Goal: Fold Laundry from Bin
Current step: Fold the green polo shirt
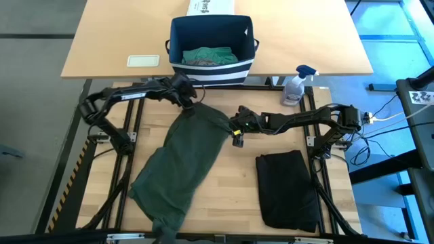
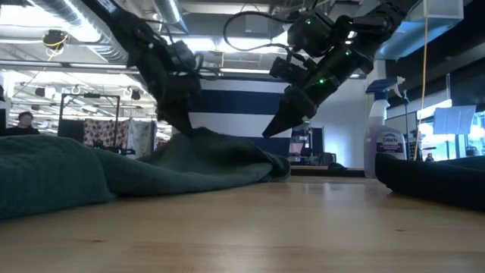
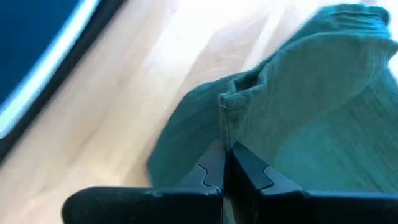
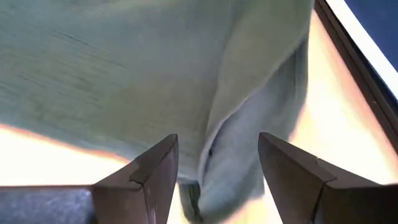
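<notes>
High view: you've got one dark green garment (image 1: 186,163) spread diagonally across the table (image 1: 234,203), its far corner near the bin (image 1: 211,42). Your left claw (image 1: 188,97) sits on that far corner; your right claw (image 1: 237,134) hovers at the garment's right edge, likely so both ends of the top hem can be picked up for a fold. One black garment (image 1: 287,190) lies already folded on the right, parked clear of the work. The bin holds at least two more pieces, teal-green on top, grey beneath. One spray bottle (image 1: 295,87) stands beside it.

Low view: both arms come down onto the green heap; black garment at the right edge.

Left wrist view: your left claw (image 3: 225,163) is pinched tight on a fold of the green cloth, hem bunched just ahead of it.

Right wrist view: your right claw (image 4: 217,163) stands wide, straddling a cloth ridge, gripping nothing yet.
</notes>
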Tool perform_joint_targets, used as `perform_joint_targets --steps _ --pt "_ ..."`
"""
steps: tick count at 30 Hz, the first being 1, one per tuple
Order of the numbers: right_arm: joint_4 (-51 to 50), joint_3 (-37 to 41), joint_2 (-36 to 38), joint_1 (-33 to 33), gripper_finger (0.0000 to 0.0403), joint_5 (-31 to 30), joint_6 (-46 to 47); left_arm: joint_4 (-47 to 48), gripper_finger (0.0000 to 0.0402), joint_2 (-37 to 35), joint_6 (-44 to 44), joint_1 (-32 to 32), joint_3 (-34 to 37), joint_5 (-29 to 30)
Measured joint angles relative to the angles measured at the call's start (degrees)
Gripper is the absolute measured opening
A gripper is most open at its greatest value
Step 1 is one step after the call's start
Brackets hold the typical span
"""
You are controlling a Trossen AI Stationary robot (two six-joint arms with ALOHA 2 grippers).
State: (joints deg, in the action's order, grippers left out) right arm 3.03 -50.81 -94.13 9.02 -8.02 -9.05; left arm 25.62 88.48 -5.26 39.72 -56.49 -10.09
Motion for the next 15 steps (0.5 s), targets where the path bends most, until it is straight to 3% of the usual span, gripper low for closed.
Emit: perform_joint_targets --steps 8,15 --pt "-2.21 -0.02 0.00 0.00 0.0220 -2.00 1.67 10.55 0.0001 -3.52 0.17 0.67 0.00 9.18" --pt "-1.96 -0.09 -2.15 0.00 0.0220 -3.07 2.15 10.69 0.0001 -3.36 1.47 1.69 0.31 13.25"
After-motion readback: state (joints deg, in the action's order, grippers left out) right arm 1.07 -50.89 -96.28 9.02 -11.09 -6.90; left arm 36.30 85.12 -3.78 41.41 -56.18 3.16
